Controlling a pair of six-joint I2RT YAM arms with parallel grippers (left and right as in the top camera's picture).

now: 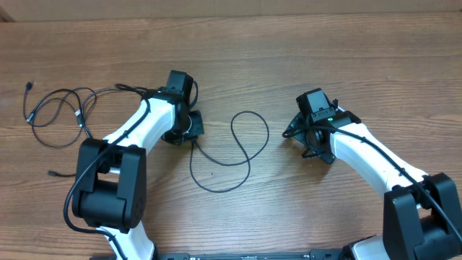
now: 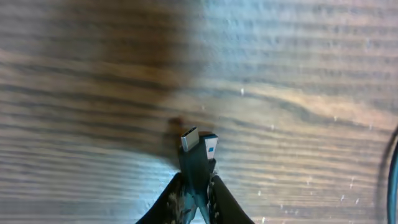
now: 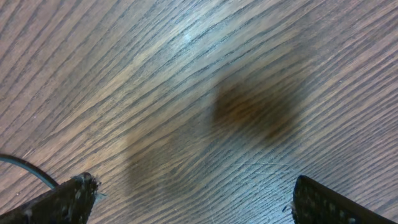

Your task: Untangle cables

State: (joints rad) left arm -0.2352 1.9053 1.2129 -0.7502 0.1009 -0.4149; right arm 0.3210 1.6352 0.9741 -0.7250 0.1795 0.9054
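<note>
One black cable (image 1: 268, 131) lies in loose loops on the wooden table between the two arms. In the left wrist view my left gripper (image 2: 198, 186) is shut on its plug end (image 2: 196, 163), and two silvery tips (image 2: 189, 139) stick out past the fingers just above the wood. In the overhead view the left gripper (image 1: 191, 133) sits at the loop's left end. A second tangle of thin black cables (image 1: 78, 115) lies at the far left. My right gripper (image 3: 199, 202) stands open over bare wood, right of the loop, with nothing between its fingers (image 3: 68, 199).
A short black cord end (image 1: 52, 173) lies near the left arm's base (image 1: 108, 191). A piece of black cable (image 3: 25, 167) curves in at the left edge of the right wrist view. Another strand (image 2: 393, 168) shows at the right edge of the left wrist view.
</note>
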